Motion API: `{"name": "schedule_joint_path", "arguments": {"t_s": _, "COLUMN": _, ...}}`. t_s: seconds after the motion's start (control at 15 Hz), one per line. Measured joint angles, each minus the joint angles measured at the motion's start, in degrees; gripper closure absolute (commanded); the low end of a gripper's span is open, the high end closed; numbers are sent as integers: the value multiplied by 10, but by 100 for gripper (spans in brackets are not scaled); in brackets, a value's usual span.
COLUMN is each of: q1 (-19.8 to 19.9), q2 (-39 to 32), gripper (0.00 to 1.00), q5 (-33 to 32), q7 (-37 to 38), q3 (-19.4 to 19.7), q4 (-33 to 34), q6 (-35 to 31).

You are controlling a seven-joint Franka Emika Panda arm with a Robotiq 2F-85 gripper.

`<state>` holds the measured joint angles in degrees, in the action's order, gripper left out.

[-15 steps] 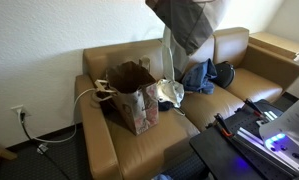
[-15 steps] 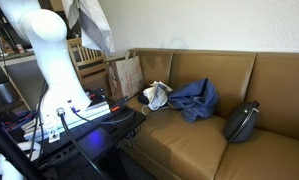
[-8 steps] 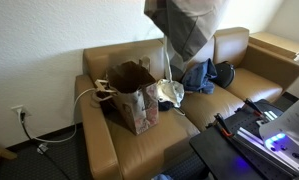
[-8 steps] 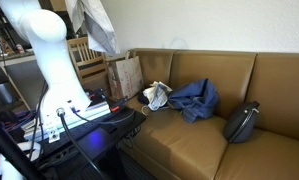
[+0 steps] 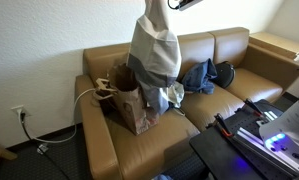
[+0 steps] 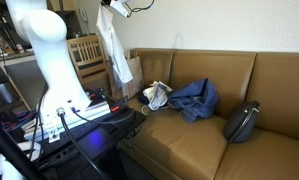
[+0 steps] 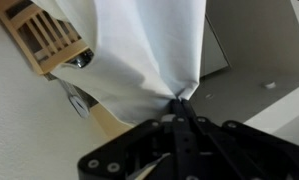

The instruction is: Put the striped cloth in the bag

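The striped cloth [image 5: 154, 55] hangs in long pale folds from my gripper [image 5: 185, 4], which is shut on its top edge near the top of the frame. The cloth's lower end hangs outside the brown paper bag [image 5: 132, 104], which stands upright on the sofa's left seat. In the other exterior view the cloth [image 6: 113, 45] hangs from the gripper [image 6: 117, 6] in front of the bag [image 6: 133, 72]. In the wrist view the gripper [image 7: 177, 100] pinches a gathered point of the cloth [image 7: 139, 50].
A blue garment [image 5: 199, 75] and a crumpled pale cloth [image 5: 175, 95] lie on the brown sofa [image 5: 239, 85], with a black bag [image 6: 242, 122] further along. A wooden chair [image 6: 84, 55] stands beside the sofa. The robot's table with gear [image 5: 254, 135] fills the foreground.
The gripper has carried the cloth from above the sofa back towards the paper bag and lowered it. The cloth now hangs outside the bag, covering part of its side.
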<state>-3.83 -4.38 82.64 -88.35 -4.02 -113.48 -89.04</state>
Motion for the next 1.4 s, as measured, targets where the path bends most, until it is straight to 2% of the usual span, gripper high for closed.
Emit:
{"name": "schedule_joint_path", "arguments": {"t_s": 0.2, "q1": -44, "q2": 17, "gripper": 100, "q5": -25, "q7": 24, "q3": -29, "q4": 32, "q6": -112}}
{"name": "schedule_joint_path", "arguments": {"t_s": 0.4, "q1": -73, "q2": 75, "gripper": 100, "q5": -57, "q7": 102, "q3": -55, "q4": 57, "q6": -181}}
{"name": "schedule_joint_path", "arguments": {"t_s": 0.6, "q1": -79, "q2": 142, "gripper": 100, "q5": -60, "q7": 171, "q3": -66, "q4": 86, "q6": -188}}
{"name": "schedule_joint_path", "arguments": {"t_s": 0.8, "q1": -80, "q2": 176, "gripper": 100, "q5": -57, "q7": 185, "q3": -68, "q4": 139, "q6": -187}}
{"name": "schedule_joint_path", "arguments": {"t_s": 1.07, "q1": -77, "q2": 162, "gripper": 99, "q5": -44, "q7": 159, "q3": -52, "q4": 191, "q6": -187}}
{"name": "schedule_joint_path", "arguments": {"t_s": 1.4, "q1": -75, "q2": 139, "gripper": 100, "q5": -39, "q7": 140, "q3": -43, "q4": 196, "q6": -194}}
